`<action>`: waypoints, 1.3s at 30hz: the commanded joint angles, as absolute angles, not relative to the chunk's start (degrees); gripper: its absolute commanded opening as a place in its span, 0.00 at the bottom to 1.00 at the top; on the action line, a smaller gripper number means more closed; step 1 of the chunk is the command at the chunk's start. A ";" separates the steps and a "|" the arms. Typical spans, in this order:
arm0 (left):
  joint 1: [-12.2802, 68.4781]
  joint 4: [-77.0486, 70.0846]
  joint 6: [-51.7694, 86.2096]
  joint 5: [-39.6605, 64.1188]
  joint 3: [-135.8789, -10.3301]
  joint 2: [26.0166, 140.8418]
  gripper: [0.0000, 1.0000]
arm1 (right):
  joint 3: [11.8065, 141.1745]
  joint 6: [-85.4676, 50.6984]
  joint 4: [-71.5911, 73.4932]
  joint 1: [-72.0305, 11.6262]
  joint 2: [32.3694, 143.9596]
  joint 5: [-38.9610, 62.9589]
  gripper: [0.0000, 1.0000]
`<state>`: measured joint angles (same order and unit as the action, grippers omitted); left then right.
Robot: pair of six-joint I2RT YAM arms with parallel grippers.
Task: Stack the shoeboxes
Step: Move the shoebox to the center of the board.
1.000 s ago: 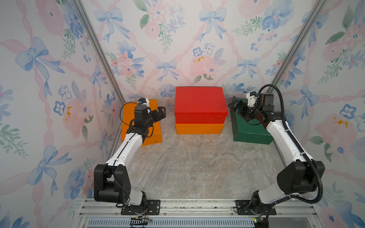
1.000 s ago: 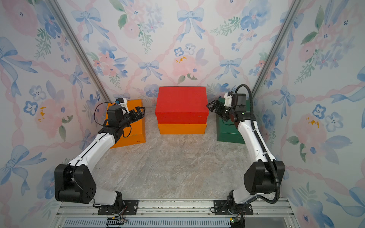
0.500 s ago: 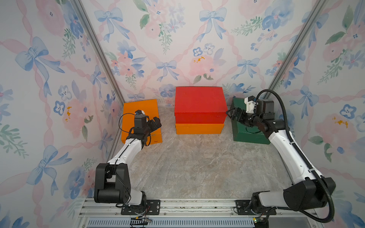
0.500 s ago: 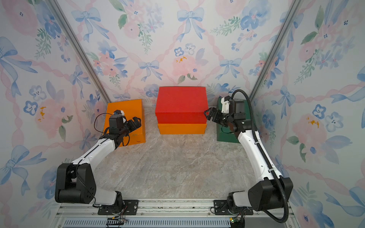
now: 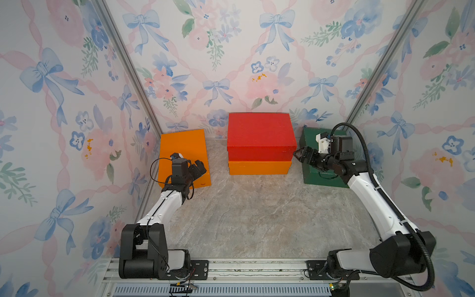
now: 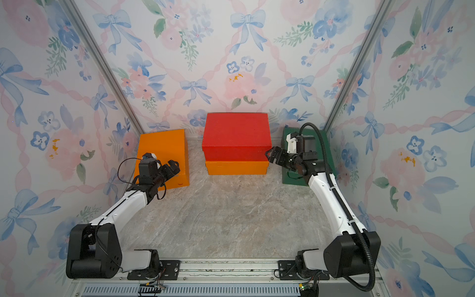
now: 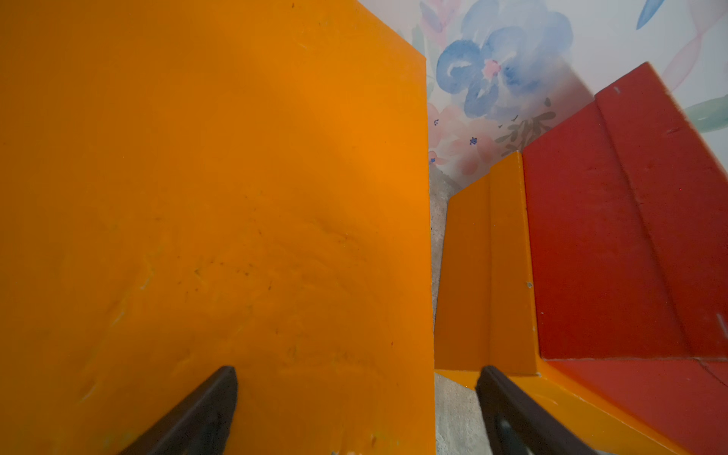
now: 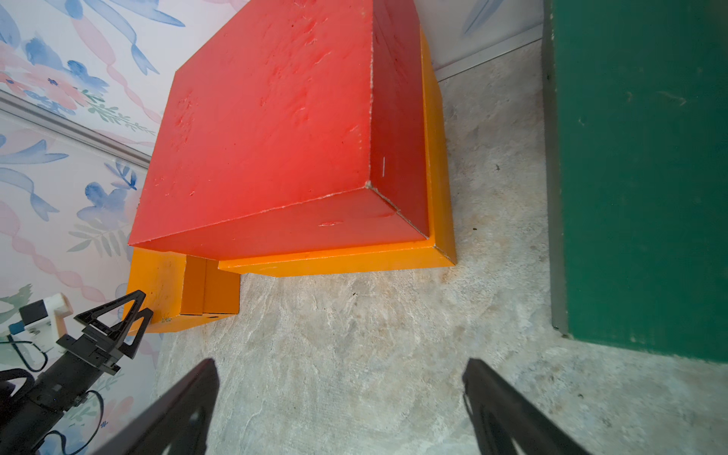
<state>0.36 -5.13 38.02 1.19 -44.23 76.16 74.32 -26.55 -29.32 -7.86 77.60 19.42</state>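
A grey, stone-patterned tabletop [image 5: 257, 218] is closed in on three sides by wallpaper panels [image 5: 231, 64] printed with blue bows, pink ribbons and flowers. Silver metal posts [image 5: 129, 64] run up the two back corners. An aluminium rail [image 5: 257, 268] lies along the near edge, with what looks like a slotted strip [image 5: 257, 290] below it.

No readable text, brand, number or label anywhere here, folks. The closest thing is a tiny dark mark [image 5: 203, 183] on the front face of the lone orange shoebox [image 5: 182, 151], which sits at about 10 o'clock on the tabletop in both top views. The mark is down toward the box's 5 o'clock corner and is way too small to make out. The right wrist view catches a faint dark scribble [image 8: 166, 319] low on that same box, also illegible.
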 commanded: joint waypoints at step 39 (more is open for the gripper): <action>5.19 0.73 37.18 -13.19 -44.25 77.68 0.98 | 70.29 -25.93 -28.74 -8.17 72.52 18.63 0.97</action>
<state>5.63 -4.84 38.96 -10.24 -43.57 75.94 70.78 -26.52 -28.51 -8.32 74.06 18.79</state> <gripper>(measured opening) 0.979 0.969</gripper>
